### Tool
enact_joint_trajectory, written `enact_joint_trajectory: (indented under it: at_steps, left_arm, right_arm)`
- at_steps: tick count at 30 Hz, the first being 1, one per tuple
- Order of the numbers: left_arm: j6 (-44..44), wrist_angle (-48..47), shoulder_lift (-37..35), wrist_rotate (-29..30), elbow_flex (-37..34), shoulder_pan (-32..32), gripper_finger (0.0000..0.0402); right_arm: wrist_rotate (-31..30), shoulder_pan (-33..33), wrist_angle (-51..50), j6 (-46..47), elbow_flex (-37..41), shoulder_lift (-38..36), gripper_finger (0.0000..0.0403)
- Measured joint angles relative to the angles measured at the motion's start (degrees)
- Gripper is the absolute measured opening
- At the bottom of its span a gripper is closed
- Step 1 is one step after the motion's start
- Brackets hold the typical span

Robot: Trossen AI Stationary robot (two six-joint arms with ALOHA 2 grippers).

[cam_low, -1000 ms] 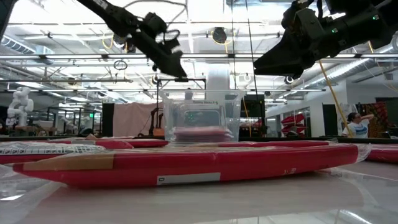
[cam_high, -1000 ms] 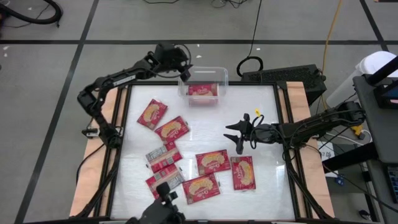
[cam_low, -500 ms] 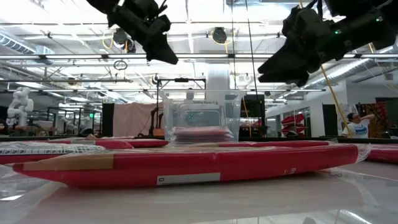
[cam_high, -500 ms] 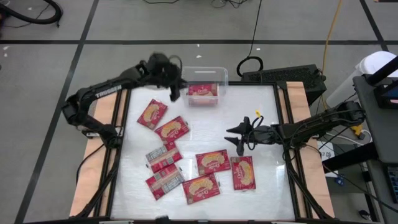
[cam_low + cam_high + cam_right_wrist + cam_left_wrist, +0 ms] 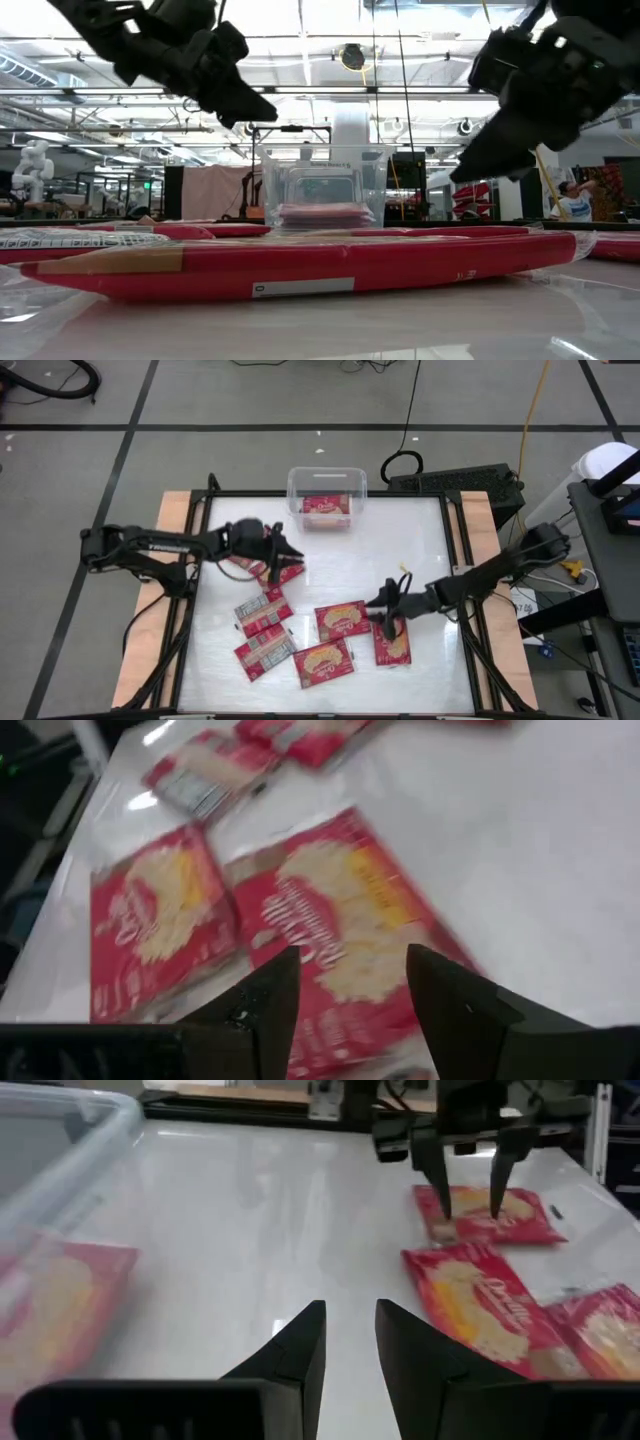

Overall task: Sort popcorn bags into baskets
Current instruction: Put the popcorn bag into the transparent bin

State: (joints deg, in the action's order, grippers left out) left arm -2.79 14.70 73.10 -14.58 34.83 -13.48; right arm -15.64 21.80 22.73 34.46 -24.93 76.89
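Observation:
Several red popcorn bags lie flat on the white table, among them one at the centre and one to its left. The clear basket stands at the far edge with one bag inside. My left gripper hovers over the bags at the left centre, its fingers a little apart with nothing between them. My right gripper hangs open above a bag near the right front. In the low view both grippers, left and right, are clear of the table.
More bags lie near the front edge and under my right arm. A bare stretch of table lies between the basket and my right arm. A dark frame borders the tabletop.
My left gripper has swung from beside the basket toward the table's near side and come lower, ending over the bags at the left centre. My right gripper has dropped and shifted toward the near edge, turning as it came over the bags there. No bag has moved.

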Motion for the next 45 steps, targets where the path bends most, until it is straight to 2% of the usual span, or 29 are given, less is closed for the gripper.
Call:
enact_joint_trajectory:
  at_steps: [2, 7, 21, 26, 33, 39, 45]
  left_arm:
    - [0.3, 2.8, 0.5, 3.2, -2.0, 2.4, 0.0093]
    - [0.8, 3.9, 0.4, 8.7, -4.0, 6.2, 0.0093]
    - [1.4, 5.7, 0.5, 12.1, -4.1, 10.6, 0.0093]
    - [1.2, 6.4, 0.5, 12.4, -4.0, 10.6, 0.0093]
    - [1.5, 6.3, 0.5, 14.0, -4.0, 10.6, 0.0093]
    - [0.3, 5.8, 0.5, 13.7, -4.0, 11.8, 0.0093]
    - [-3.1, 4.2, 0.8, 13.2, -4.0, 14.7, 0.0094]
  right_arm:
    - [0.9, 1.6, 0.8, -1.5, -1.1, 2.6, 0.0176]
    - [0.7, 5.2, 1.5, -12.2, -4.5, 7.9, 0.0176]
    - [-2.4, 5.4, 4.2, -20.9, -4.7, 16.8, 0.0168]
    - [-7.3, 5.2, 4.1, -24.2, -4.8, 18.5, 0.0125]
    - [-8.4, 2.0, 4.1, -27.7, -4.8, 18.3, 0.0015]
    - [-8.4, -1.6, 6.7, -30.1, -4.6, 15.6, 0.0009]
    - [-8.2, -5.6, 7.4, -28.3, -4.6, 12.0, 0.0002]
